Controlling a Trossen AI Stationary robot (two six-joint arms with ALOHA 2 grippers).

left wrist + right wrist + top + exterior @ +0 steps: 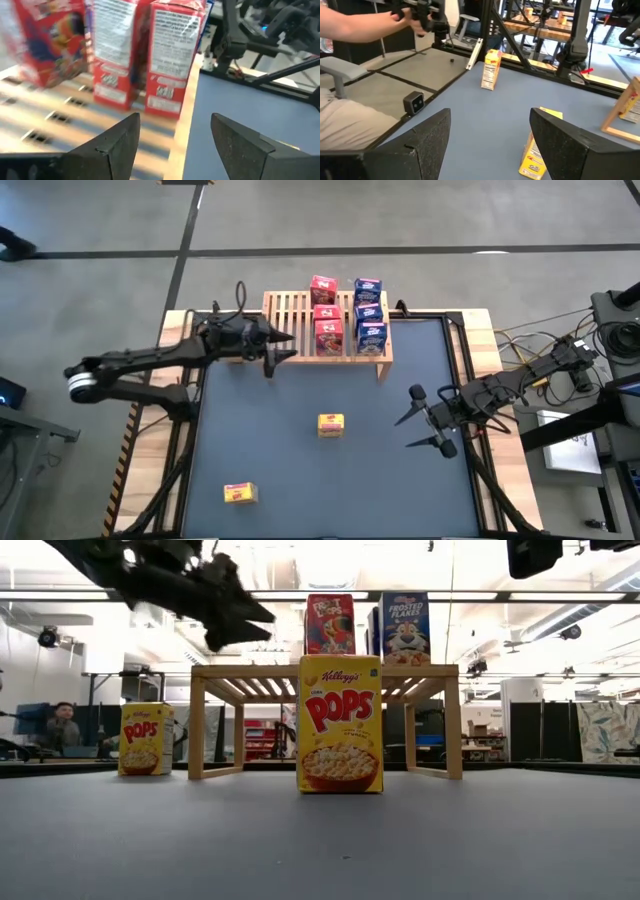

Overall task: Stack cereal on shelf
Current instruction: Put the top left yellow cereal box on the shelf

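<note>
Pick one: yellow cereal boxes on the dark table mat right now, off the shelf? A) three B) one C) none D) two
A: the high view shows one yellow box mid-table and a second yellow box near the front left, and the low view shows a third just left of the shelf, while the shelf carries only red and blue boxes.

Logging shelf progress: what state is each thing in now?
Red boxes: three standing on the shelf.
Blue boxes: three standing on the shelf.
Shelf: left part bare.
Middle yellow box: upright on the table.
Near yellow box: on the table.
Yellow box left of the shelf: on the table.
Left hand: open, empty.
Right hand: open, empty.
</note>
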